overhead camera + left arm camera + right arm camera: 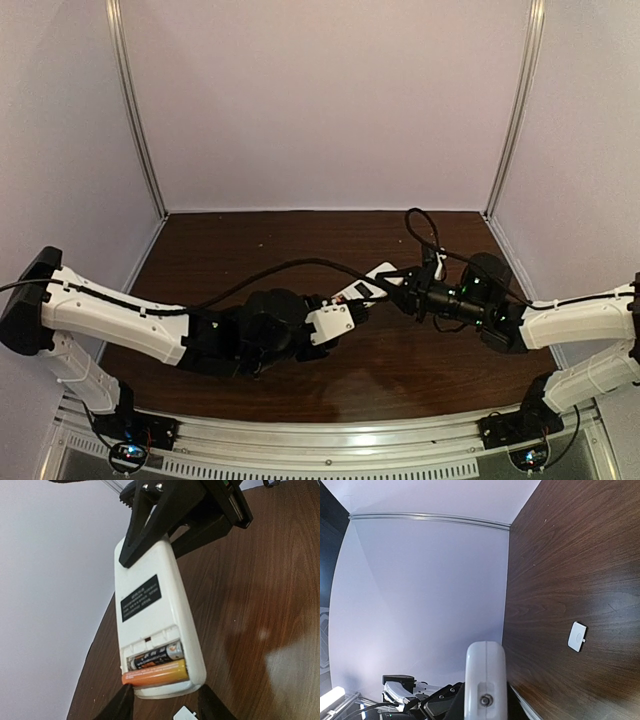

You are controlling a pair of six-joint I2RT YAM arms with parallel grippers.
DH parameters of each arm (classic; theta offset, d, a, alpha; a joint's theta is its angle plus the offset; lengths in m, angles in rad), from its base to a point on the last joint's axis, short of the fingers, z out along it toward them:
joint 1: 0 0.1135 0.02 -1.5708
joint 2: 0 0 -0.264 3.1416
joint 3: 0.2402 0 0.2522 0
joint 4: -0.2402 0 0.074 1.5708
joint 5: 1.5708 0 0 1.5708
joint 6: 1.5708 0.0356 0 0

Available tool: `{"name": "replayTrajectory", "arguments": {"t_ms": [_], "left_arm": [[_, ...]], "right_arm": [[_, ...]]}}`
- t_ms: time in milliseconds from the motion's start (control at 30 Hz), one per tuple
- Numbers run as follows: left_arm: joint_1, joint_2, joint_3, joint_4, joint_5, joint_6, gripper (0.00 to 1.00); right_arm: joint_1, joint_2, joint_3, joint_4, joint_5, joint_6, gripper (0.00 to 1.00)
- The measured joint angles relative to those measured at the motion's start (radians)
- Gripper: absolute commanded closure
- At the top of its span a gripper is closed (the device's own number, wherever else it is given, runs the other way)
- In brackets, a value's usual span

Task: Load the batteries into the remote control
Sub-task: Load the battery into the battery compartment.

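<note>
The white remote control (366, 290) is held above the table, between the two grippers. In the left wrist view its labelled back (152, 625) faces the camera with the recess open. The dark battery (155, 657) lies in the recess. The orange battery (155, 674) lies beside it, its left end sticking out past the recess edge. My right gripper (402, 280) is shut on the remote's far end (167, 535); in the right wrist view the remote's end face (485, 680) sits between its fingers. My left gripper (165, 702) is open, its fingers flanking the remote's near end.
A small white square cover piece (577, 636) lies on the brown table (300, 235); its corner also shows in the left wrist view (185, 714). White walls enclose the table at the back and both sides.
</note>
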Motion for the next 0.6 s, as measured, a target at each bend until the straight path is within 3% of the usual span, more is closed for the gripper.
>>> {"name": "replayTrajectory", "arguments": {"t_ms": [367, 600], "left_arm": [[-0.008, 0.017, 0.011, -0.040, -0.030, 0.065, 0.59], [-0.014, 0.013, 0.021, -0.094, -0.027, 0.097, 0.54]], "right_arm": [[0.000, 0.022, -0.004, 0.004, -0.003, 0.023, 1.00], [0.000, 0.021, -0.004, -0.013, -0.018, 0.013, 1.00]]}}
